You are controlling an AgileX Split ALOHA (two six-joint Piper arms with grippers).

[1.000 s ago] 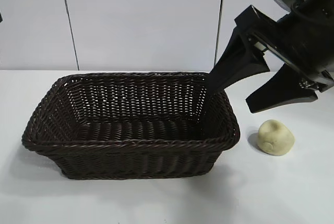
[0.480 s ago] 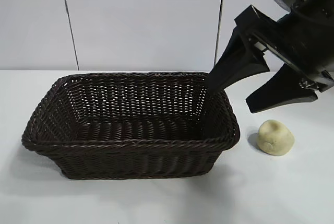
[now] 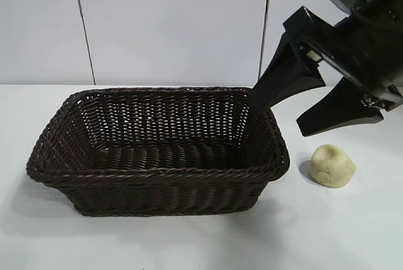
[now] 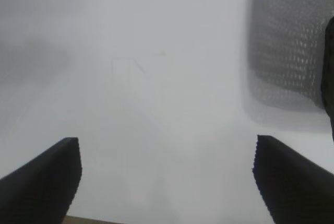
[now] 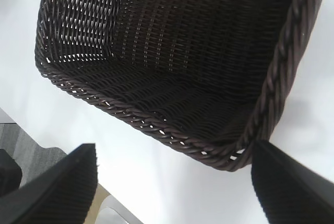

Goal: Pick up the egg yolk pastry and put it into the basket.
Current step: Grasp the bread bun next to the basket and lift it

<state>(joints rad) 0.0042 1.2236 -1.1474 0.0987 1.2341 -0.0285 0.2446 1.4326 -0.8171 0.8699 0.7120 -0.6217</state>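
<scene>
The task is judged to be at its start. The pastry [image 3: 333, 165] is seen resting on the table [image 3: 352, 232], just beside the basket [image 3: 157, 172], at about 3 o'clock from the basket's right end and apart from its rim. Nothing is seen inside the basket; its woven floor is shown bare in the right wrist view. The pick-up, the carry and the placing are all left to be done.

The right gripper [image 3: 308, 112] is held above the table, at about 12 o'clock from the pastry and over the basket's right end. Its fingers are spread wide and nothing is gripped between them. One finger is seen in front of the basket's far right corner; contact cannot be told.

The left gripper [image 4: 167, 182] is shown only in its own wrist view, over bare table. Its fingers are likewise set wide apart and empty.

The table is plain white and glossy. Behind it, a pale panelled wall [image 3: 176, 24] with dark vertical seams is seen.
</scene>
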